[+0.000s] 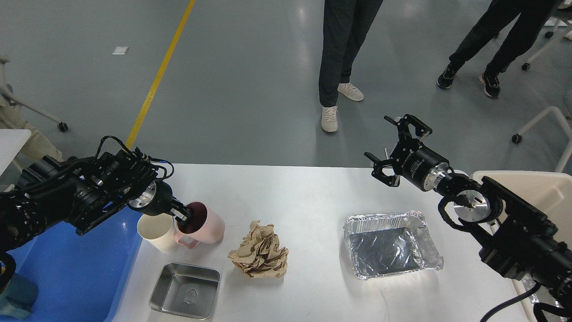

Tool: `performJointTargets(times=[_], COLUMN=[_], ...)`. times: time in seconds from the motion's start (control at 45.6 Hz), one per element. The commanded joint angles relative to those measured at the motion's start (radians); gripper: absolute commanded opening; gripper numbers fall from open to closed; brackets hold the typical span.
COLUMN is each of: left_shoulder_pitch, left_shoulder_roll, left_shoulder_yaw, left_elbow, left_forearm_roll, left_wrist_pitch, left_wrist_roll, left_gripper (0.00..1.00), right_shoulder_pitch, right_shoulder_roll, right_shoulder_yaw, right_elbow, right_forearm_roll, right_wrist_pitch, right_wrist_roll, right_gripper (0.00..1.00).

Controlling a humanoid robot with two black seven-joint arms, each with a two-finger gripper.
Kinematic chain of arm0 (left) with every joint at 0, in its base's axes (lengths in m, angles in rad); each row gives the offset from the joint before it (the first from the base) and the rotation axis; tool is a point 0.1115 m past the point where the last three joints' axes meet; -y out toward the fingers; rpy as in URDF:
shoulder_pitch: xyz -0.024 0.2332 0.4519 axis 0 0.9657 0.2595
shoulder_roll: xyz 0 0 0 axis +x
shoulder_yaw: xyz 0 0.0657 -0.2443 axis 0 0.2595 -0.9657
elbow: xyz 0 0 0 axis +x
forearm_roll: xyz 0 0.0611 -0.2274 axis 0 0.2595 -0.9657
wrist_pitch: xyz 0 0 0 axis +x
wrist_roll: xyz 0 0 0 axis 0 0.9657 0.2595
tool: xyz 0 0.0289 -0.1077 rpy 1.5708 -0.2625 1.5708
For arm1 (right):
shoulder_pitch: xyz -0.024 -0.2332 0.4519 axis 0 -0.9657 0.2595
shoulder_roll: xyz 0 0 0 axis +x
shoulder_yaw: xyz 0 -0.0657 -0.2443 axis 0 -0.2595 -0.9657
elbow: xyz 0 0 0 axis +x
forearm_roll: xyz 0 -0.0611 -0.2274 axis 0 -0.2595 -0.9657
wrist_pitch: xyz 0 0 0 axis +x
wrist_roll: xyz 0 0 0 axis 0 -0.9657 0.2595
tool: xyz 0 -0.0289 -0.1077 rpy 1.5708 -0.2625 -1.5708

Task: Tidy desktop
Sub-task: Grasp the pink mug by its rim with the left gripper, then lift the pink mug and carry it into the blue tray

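Blue tray (80, 273): cut off at your left edge.
Left gripper (184, 216): clamped on pink mug (206, 223) rim; fingertips hidden inside.
Desktop (304, 197): white, under everything.
Right gripper (392, 146): spread wide, holding nothing.

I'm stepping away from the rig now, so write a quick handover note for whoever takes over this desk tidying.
Left gripper: shut on the pink mug's rim, mug on the desktop against the cream cup.
Right gripper: open, empty, raised above the far right of the desktop.
Still out: crumpled brown paper, steel tray, foil tray.
Blue tray at left, beige bin at right.
Teal mug already in the blue tray.
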Motion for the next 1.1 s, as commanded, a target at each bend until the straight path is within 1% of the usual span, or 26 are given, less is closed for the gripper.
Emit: performJointTargets(times=[0.0,0.241,0.46,0.614,0.701,0.767,0.833,0.92,1.03,1.074], left_shoulder_pitch=[-0.016,-0.04,-0.086,-0.134,-0.166,-0.177,-0.183,-0.191,-0.195,-0.194], left_shoulder_roll=[-0.004,-0.018,-0.05,-0.039,-0.023,0.008,0.054,0.125,0.233,0.276], left_shoulder_yaw=[-0.001,-0.011,-0.017,-0.015,-0.037,-0.086,-0.11,-0.119,-0.158,-0.178], left_elbow=[0.011,0.02,0.02,0.003,-0.01,-0.055,-0.108,-0.194,-0.302,-0.34], left_forearm_roll=[-0.016,-0.083,-0.236,-0.325,-0.341,-0.382,-0.396,-0.399,-0.404,-0.405], left_wrist_pitch=[0.003,0.017,0.014,-0.012,-0.064,-0.113,-0.146,-0.158,-0.16,-0.16], left_wrist_roll=[-0.001,0.01,0.01,-0.003,-0.012,-0.02,-0.02,-0.027,-0.053,-0.053], left_gripper=[0.01,0.01,0.01,0.02,0.03,0.03,0.04,0.04,0.04,0.04], right_shoulder_pitch=[0.001,0.001,0.001,0.002,0.004,0.002,0.002,0.002,0.004,0.004], right_shoulder_roll=[0.001,-0.002,0.0,0.0,-0.002,-0.003,-0.003,-0.002,0.0,0.0], right_shoulder_yaw=[-0.001,-0.001,-0.001,-0.001,-0.004,-0.004,-0.004,-0.004,-0.004,-0.006], right_elbow=[0.0,0.002,0.002,-0.001,-0.006,-0.006,-0.006,-0.006,-0.006,-0.008], right_forearm_roll=[-0.001,-0.001,-0.001,-0.001,-0.004,-0.018,-0.022,-0.022,-0.022,-0.024], right_wrist_pitch=[0.0,0.0,0.0,0.0,0.0,-0.002,-0.002,-0.003,-0.003,-0.003], right_wrist_roll=[0.0,0.0,0.0,0.0,0.0,0.0,0.0,0.0,0.0,0.0], right_gripper=[1.0,1.0,1.0,1.0,1.0,1.0,1.0,1.0,1.0,1.0])
